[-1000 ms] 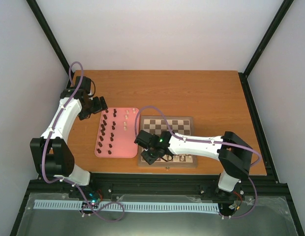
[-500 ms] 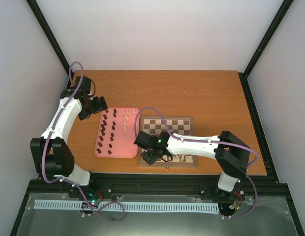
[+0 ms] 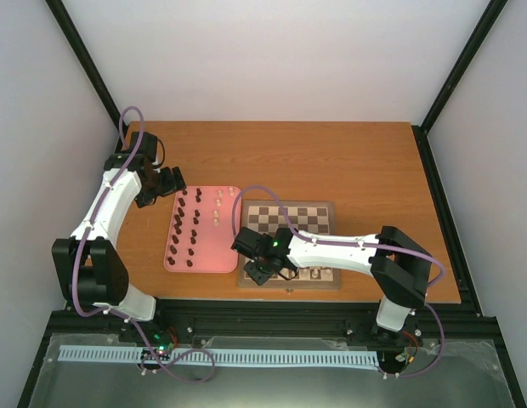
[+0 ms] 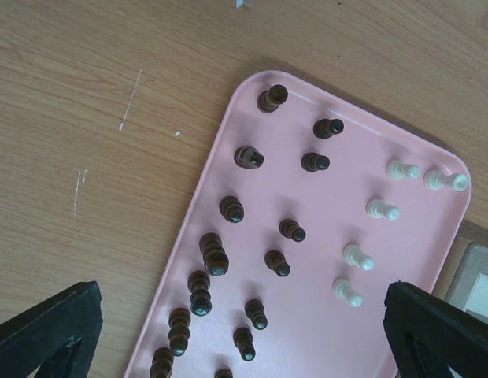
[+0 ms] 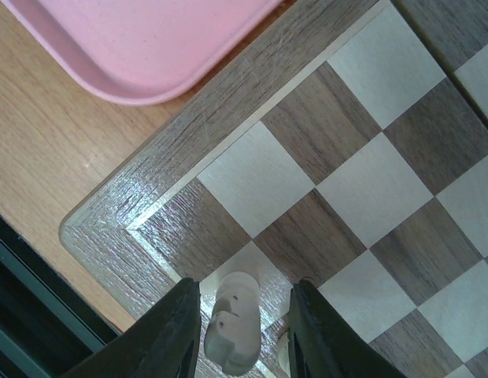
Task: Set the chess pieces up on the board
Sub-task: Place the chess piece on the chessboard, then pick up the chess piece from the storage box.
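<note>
Right pincer (image 5: 244,315) apart, straddling white piece (image 5: 232,331) on edge square by board (image 5: 149,189) corner. Lift straight up, no sideways drift, to avoid tipping. Left pincer (image 4: 244,323) apart over tray (image 4: 330,205).

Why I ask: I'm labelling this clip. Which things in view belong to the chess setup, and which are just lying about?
Job:
- board
- dark pieces and cream pieces waiting on the tray
- cream piece near the board's corner, between the fingers of the right gripper

Just there:
- pink tray, only holding the waiting pieces
- wooden table
</note>
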Available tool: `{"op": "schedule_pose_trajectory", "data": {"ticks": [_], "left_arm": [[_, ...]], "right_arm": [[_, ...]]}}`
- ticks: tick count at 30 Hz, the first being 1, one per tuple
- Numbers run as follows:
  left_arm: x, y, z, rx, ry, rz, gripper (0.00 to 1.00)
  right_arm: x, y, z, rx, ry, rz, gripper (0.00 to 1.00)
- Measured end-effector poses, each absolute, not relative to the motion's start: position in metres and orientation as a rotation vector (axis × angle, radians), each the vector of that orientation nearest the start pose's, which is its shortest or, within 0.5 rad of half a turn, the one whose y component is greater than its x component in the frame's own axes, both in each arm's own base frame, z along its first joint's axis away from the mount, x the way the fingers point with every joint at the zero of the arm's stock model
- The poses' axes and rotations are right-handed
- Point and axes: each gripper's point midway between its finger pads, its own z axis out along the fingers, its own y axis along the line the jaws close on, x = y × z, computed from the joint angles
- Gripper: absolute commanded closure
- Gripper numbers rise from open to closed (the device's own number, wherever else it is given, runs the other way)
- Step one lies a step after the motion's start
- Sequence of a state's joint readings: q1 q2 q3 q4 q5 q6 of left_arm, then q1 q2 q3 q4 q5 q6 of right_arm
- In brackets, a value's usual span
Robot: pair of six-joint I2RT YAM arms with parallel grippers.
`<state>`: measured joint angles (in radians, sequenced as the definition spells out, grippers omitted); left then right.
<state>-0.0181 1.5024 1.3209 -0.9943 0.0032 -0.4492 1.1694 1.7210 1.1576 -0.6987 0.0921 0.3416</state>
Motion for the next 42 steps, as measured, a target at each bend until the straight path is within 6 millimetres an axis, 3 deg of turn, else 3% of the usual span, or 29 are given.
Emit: {"op": "schedule_pose_trajectory", "data": {"ticks": [6,9,12,20,24,27,30,34,38,42], "left_arm": [[0.348,-0.007,0.165,-0.588,2.692,-0.132,0.0],[0.348,-0.007,0.165,-0.588,2.692,-0.132,0.0],[0.348,-0.007,0.165,-0.588,2.692,-0.132,0.0],[0.348,-0.006,0.165,-0.589,2.691,-0.129,0.0],[0.348,-0.007,0.165,-0.589,2.692,-0.129,0.0],[0.348,-0.006,0.165,-0.589,2.691,-0.129,0.0],[0.348,-0.007,0.165,-0.588,2.692,-0.133,0.0],[0.348,-0.008,0.165,-0.588,2.693,-0.137,0.0],[0.348,-0.008,0.165,-0.586,2.694,-0.144,0.0],[0.348,-0.009,0.165,-0.585,2.695,-0.15,0.0]], "right_arm": [[0.16,0.337,0.061,-1.138,2.612,0.207,0.62],[0.16,0.336,0.062,-1.148,2.609,0.2,0.45],[0.162,0.337,0.069,-1.149,2.599,0.191,0.36],[0.199,0.376,0.141,-1.062,2.455,0.28,0.35],[0.243,0.387,0.162,-0.95,2.43,0.289,0.36],[0.291,0.396,0.157,-0.859,2.441,0.266,0.37],[0.334,0.404,0.141,-0.803,2.454,0.241,0.37],[0.375,0.414,0.114,-0.781,2.469,0.214,0.38],[0.398,0.424,0.095,-0.787,2.472,0.22,0.39],[0.408,0.428,0.085,-0.795,2.478,0.228,0.4]]}}
